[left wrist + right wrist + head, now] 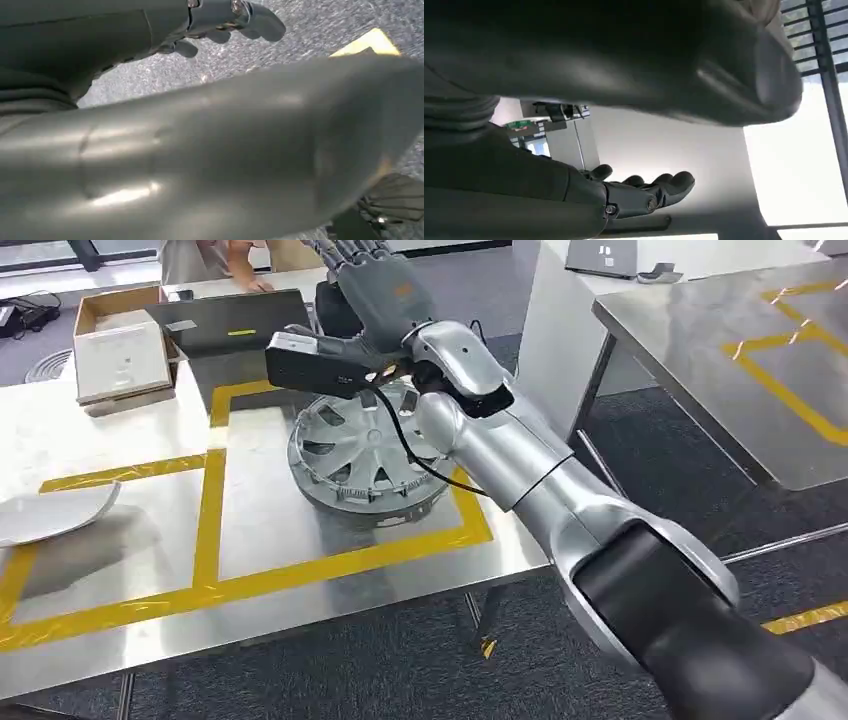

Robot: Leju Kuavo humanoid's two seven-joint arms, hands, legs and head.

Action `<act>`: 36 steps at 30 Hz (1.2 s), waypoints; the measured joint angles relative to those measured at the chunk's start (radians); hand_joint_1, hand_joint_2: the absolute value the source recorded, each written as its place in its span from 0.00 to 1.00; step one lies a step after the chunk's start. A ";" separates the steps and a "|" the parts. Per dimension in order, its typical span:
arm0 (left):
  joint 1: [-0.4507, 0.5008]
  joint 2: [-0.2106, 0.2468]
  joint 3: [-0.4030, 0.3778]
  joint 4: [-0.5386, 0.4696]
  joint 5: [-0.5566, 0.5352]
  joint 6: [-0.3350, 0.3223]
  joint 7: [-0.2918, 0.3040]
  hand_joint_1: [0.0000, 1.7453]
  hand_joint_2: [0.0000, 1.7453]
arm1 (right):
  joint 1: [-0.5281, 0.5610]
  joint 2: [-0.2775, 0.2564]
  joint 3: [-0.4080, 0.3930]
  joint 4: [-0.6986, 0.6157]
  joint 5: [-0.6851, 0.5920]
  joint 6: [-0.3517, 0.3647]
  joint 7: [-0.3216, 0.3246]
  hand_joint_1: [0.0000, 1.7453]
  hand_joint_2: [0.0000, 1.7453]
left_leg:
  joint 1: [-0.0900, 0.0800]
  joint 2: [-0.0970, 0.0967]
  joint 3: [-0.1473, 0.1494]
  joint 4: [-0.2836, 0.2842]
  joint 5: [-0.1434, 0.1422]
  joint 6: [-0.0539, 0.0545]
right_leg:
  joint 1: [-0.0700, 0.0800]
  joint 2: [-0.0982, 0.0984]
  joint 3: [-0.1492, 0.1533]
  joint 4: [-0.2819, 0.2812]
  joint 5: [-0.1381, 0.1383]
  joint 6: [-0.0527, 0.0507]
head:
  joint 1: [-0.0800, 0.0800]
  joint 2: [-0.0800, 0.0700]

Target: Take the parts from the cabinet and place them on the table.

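The right hand (375, 290) is held spread and empty above the hubcap (365, 455), which lies on the counter (120, 570).

Hubcap (365, 455) on table (120, 570), cardboard box (120, 345) behind-left.

Bare tabletop (270, 530) left of hubcap (350, 455); cardboard box (120, 345) behind.

Silver-grey hubcap (360, 455); steel table (120, 540), yellow tape lines (210, 510); dark grey hand (375, 300).
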 joint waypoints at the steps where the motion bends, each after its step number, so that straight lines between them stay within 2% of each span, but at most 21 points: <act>1: 0.000 0.000 0.002 0.000 0.000 0.005 0.000 0.00 0.00 | 0.007 -0.002 0.000 -0.006 -0.001 -0.006 -0.004 0.00 0.00 | -0.001 0.000 -0.015 0.052 -0.054 -0.001 | 0.000 0.000 -0.009 0.000 0.007 -0.008 | -0.002 0.000; 3: -0.001 0.000 0.005 0.000 0.000 0.012 -0.003 0.00 0.00 | 0.037 -0.012 -0.006 -0.026 -0.004 -0.023 -0.010 0.00 0.00 | -0.002 -0.001 -0.055 0.196 -0.148 -0.004 | 0.004 0.000 -0.027 0.000 0.020 -0.013 | -0.001 0.000; 5: 0.001 0.000 0.005 0.000 -0.007 0.018 -0.011 0.00 0.00 | 0.094 -0.033 -0.020 -0.061 0.009 -0.068 -0.014 0.00 0.00 | -0.002 0.000 -0.055 0.266 -0.158 -0.005 | 0.007 -0.001 -0.044 0.001 0.035 -0.012 | -0.001 0.000; 6: 0.002 0.000 0.005 0.000 -0.009 0.019 -0.010 0.00 0.00 | 0.119 -0.044 -0.025 -0.076 0.022 -0.100 -0.014 0.00 0.00 | -0.002 0.000 -0.024 0.237 -0.132 -0.003 | 0.007 -0.002 -0.055 0.003 0.042 -0.010 | -0.001 0.000; 8: 0.002 0.000 0.005 0.000 -0.013 0.019 -0.004 0.00 0.00 | 0.160 -0.066 -0.041 -0.123 0.039 -0.164 -0.019 0.00 0.00 | -0.002 0.000 0.081 0.097 -0.081 0.003 | 0.007 -0.002 -0.076 0.010 0.055 -0.003 | -0.001 0.000; 9: 0.001 0.000 0.005 -0.001 -0.015 0.019 -0.004 0.00 0.00 | 0.178 -0.075 -0.050 -0.148 0.041 -0.179 -0.019 0.00 0.00 | -0.002 -0.001 0.131 0.017 -0.107 0.007 | 0.007 -0.001 -0.083 0.015 0.060 0.003 | -0.001 0.000; 10: 0.002 0.000 0.005 -0.001 -0.016 0.019 -0.007 0.00 0.00 | 0.200 -0.090 -0.063 -0.174 0.041 -0.190 -0.022 0.00 0.00 | -0.010 -0.004 0.151 -0.001 -0.107 0.013 | 0.010 -0.001 -0.089 0.017 0.064 0.008 | 0.000 0.000; 14: 0.006 -0.007 0.006 0.000 -0.025 0.018 -0.012 0.00 0.00 | 0.306 -0.137 -0.108 -0.252 0.026 -0.220 -0.040 0.00 0.00 | -0.004 -0.005 0.123 -0.008 -0.084 0.049 | 0.009 -0.002 -0.089 0.012 0.085 0.035 | 0.000 0.000; 16: 0.006 -0.008 0.006 -0.002 -0.028 0.019 -0.003 0.00 0.00 | 0.349 -0.164 -0.134 -0.272 0.006 -0.243 -0.063 0.00 0.00 | -0.005 -0.003 0.109 -0.008 -0.068 0.063 | 0.005 0.000 -0.116 0.076 -0.005 0.047 | 0.005 0.000; 18: 0.010 -0.008 0.006 -0.003 -0.028 0.019 -0.006 0.00 0.00 | 0.388 -0.185 -0.156 -0.277 -0.015 -0.246 -0.084 0.00 0.00 | -0.007 -0.003 0.081 -0.007 -0.045 0.066 | 0.003 -0.001 -0.163 0.234 -0.114 0.057 | 0.005 0.000; 19: 0.013 -0.009 0.006 -0.003 -0.028 0.019 -0.008 0.00 0.00 | 0.407 -0.191 -0.164 -0.277 -0.021 -0.246 -0.090 0.00 0.00 | -0.008 -0.003 0.068 -0.006 -0.036 0.066 | 0.003 0.000 -0.176 0.297 -0.132 0.058 | 0.006 0.000; 21: 0.017 -0.009 0.006 -0.003 -0.028 0.019 -0.011 0.00 0.00 | 0.439 -0.203 -0.177 -0.277 -0.026 -0.245 -0.096 0.00 0.00 | -0.008 -0.002 0.044 -0.005 -0.019 0.063 | 0.003 0.000 -0.147 0.299 -0.095 0.056 | 0.006 0.000; 23: 0.017 -0.009 0.006 -0.003 -0.028 0.018 -0.014 0.00 0.00 | 0.453 -0.212 -0.183 -0.277 -0.031 -0.243 -0.103 0.00 0.00 | -0.009 -0.001 0.025 -0.001 -0.005 0.058 | 0.004 -0.001 -0.035 0.151 -0.036 0.047 | 0.006 0.000; 24: 0.016 -0.009 0.006 -0.003 -0.028 0.019 -0.016 0.00 0.00 | 0.455 -0.216 -0.185 -0.277 -0.034 -0.241 -0.106 0.00 0.00 | -0.009 -0.001 0.020 0.001 0.002 0.054 | 0.005 -0.001 0.031 0.056 -0.043 0.040 | 0.006 0.000; 25: 0.016 -0.009 0.006 -0.004 -0.027 0.019 -0.019 0.00 0.00 | 0.459 -0.218 -0.189 -0.278 -0.034 -0.238 -0.109 0.00 0.00 | -0.013 -0.001 0.013 0.002 0.007 0.047 | 0.013 0.000 0.059 0.001 -0.069 0.033 | 0.005 0.000; 29: 0.019 -0.007 0.008 -0.004 -0.022 0.018 -0.032 0.00 0.00 | 0.475 -0.221 -0.193 -0.269 -0.027 -0.224 -0.108 0.00 0.00 | -0.015 -0.002 0.011 -0.014 0.038 0.019 | 0.012 -0.002 0.040 -0.002 -0.038 0.006 | 0.009 0.000; 30: 0.019 -0.006 0.009 -0.004 -0.020 0.018 -0.035 0.00 0.00 | 0.474 -0.220 -0.193 -0.264 -0.024 -0.217 -0.108 0.00 0.00 | -0.010 -0.006 0.000 -0.001 0.016 0.017 | 0.008 -0.007 0.031 -0.007 -0.023 0.001 | 0.009 0.000; 31: 0.019 -0.006 0.011 -0.004 -0.019 0.018 -0.036 0.00 0.00 | 0.474 -0.218 -0.193 -0.259 -0.025 -0.212 -0.105 0.00 0.00 | -0.012 -0.005 -0.016 0.035 -0.035 0.013 | 0.005 -0.007 0.019 -0.008 -0.014 -0.008 | 0.005 0.000; 33: 0.020 -0.005 0.014 -0.004 -0.016 0.018 -0.040 0.00 0.00 | 0.474 -0.213 -0.193 -0.236 -0.025 -0.181 -0.097 0.00 0.00 | -0.010 -0.005 -0.054 0.173 -0.142 0.006 | 0.006 -0.007 -0.004 -0.007 0.006 -0.013 | 0.006 0.000; 34: 0.020 -0.005 0.014 -0.004 -0.013 0.018 -0.043 0.00 0.00 | 0.474 -0.208 -0.193 -0.216 -0.026 -0.151 -0.083 0.00 0.00 | -0.010 -0.005 -0.069 0.242 -0.172 0.003 | 0.007 -0.007 -0.017 -0.007 0.016 -0.013 | 0.005 0.000; 36: 0.021 -0.002 0.015 -0.004 -0.009 0.018 -0.045 0.00 0.00 | 0.474 -0.200 -0.192 -0.165 -0.035 -0.093 -0.058 0.00 0.00 | -0.010 -0.004 -0.050 0.275 -0.146 0.001 | 0.007 -0.009 -0.043 -0.006 0.036 -0.011 | 0.005 0.000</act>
